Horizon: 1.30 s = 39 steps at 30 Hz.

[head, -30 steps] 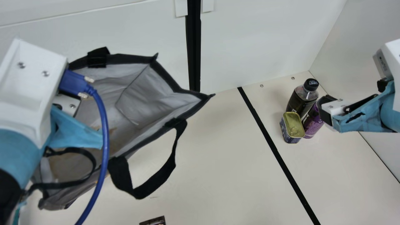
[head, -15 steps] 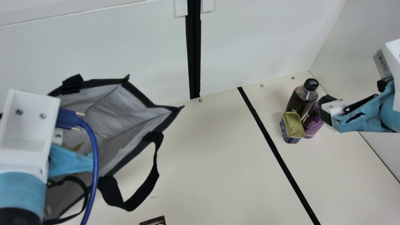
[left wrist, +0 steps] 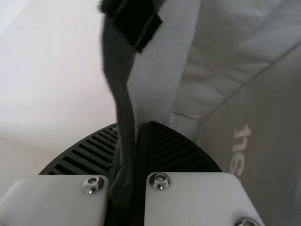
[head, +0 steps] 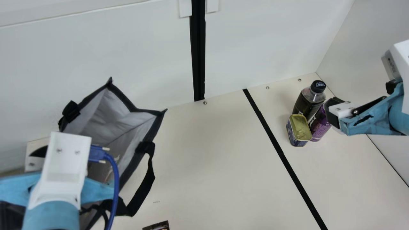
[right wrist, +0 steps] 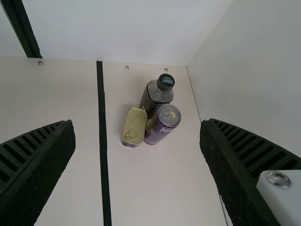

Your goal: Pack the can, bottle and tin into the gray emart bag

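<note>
The left gripper (head: 39, 152) has its jaws clamped, seemingly, on the gray bag (head: 118, 118)'s edge; the right gripper (head: 333, 111), jaws apart, hangs near the can (head: 319, 127), bottle (head: 307, 101) and tin (head: 299, 126) clustered on the tabletop (head: 223, 159).

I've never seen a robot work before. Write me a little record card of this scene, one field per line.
bag: gray, mouth open, black strap handle
left gripper: closed on the bag's dark rim
right gripper: open, holding nothing
bottle: dark, black cap, upright
can: purple, upright, beside the bottle
tin: gold lid, beside bottle and can
packing: all three still outside the bag, on the table
</note>
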Tool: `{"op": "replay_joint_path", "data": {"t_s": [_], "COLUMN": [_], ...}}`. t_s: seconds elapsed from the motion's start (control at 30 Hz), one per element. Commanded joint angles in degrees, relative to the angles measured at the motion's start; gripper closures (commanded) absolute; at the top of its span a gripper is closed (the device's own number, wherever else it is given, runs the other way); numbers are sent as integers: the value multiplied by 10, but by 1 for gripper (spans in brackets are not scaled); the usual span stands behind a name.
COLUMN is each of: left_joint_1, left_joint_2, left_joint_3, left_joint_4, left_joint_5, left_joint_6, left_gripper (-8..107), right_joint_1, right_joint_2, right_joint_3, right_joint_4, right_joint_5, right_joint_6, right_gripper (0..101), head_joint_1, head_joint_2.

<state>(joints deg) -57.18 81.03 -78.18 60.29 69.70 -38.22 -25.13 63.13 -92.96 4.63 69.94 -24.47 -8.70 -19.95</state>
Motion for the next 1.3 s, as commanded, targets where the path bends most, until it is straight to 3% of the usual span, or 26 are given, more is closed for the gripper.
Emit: {"op": "replay_joint_path", "data": {"t_s": [0.0, 0.3, 0.67, 1.1, 1.27], "left_joint_1": [-5, -45, -87, -97, -77], "left_joint_2": [3, 16, 37, 47, 46], "left_joint_3": [8, 17, -4, -46, -46], "left_joint_4": [-5, -46, -116, -189, -221], "left_joint_5": [2, 2, 2, 2, -22], "left_joint_6": [-11, -44, -74, -96, -98], "left_gripper": [89, 89, 89, 89, 89], "right_joint_1": [0, 0, 0, 0, 0], "right_joint_2": [0, 0, 0, 0, 0], "right_joint_3": [0, 0, 0, 0, 0], "right_joint_4": [0, 0, 0, 0, 0], "right_joint_5": [0, 0, 0, 0, 0], "right_joint_6": [0, 0, 0, 0, 0], "right_gripper": [10, 10, 10, 10, 10], "head_joint_1": [-13, -13, -13, -13, -13], "head_joint_2": [0, 0, 0, 0, 0]}}
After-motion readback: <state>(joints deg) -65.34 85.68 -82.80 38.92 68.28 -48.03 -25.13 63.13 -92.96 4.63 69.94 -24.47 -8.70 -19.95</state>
